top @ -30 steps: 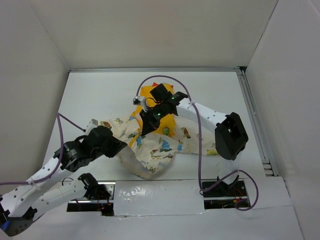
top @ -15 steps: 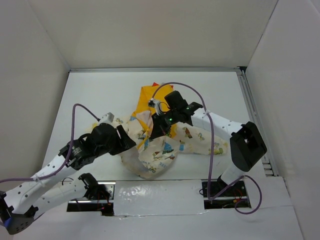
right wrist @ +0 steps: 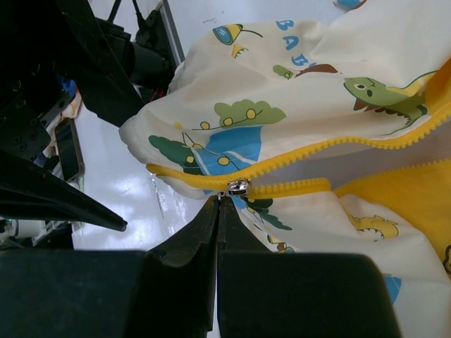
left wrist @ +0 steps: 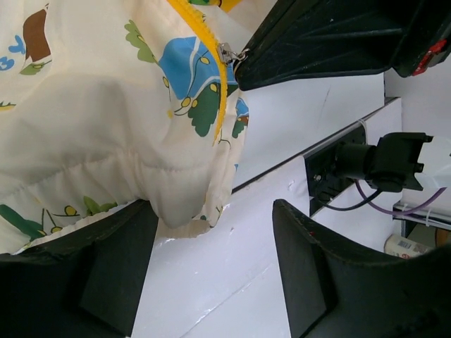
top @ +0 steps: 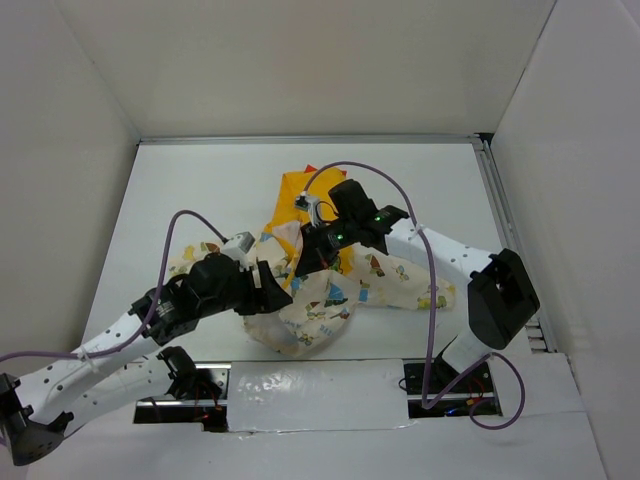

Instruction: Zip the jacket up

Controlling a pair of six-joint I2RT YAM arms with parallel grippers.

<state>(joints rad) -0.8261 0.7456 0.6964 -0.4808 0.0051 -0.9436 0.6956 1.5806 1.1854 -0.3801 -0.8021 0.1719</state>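
Observation:
The jacket (top: 322,300), cream with cartoon prints and a yellow-orange hood (top: 296,190), lies crumpled mid-table. Its yellow zipper runs up to a silver slider (right wrist: 237,187), closed below the slider and parted above it. My right gripper (right wrist: 217,204) is shut with the slider's pull tab pinched at its fingertips; from above the right gripper (top: 303,262) sits over the jacket's front. My left gripper (left wrist: 211,239) stands open at the jacket's bottom hem (left wrist: 184,227). The hem rests against the left finger (left wrist: 120,260), with its end between the two fingers.
White walls enclose the table on three sides. A taped white strip (top: 310,392) and two cable slots run along the near edge by the arm bases. A metal rail (top: 510,240) lines the right side. Purple cables loop over both arms.
The left gripper has opened, letting go of the jacket, and moved right toward the hem. The right gripper has pulled nearer with the slider, bunching the jacket.

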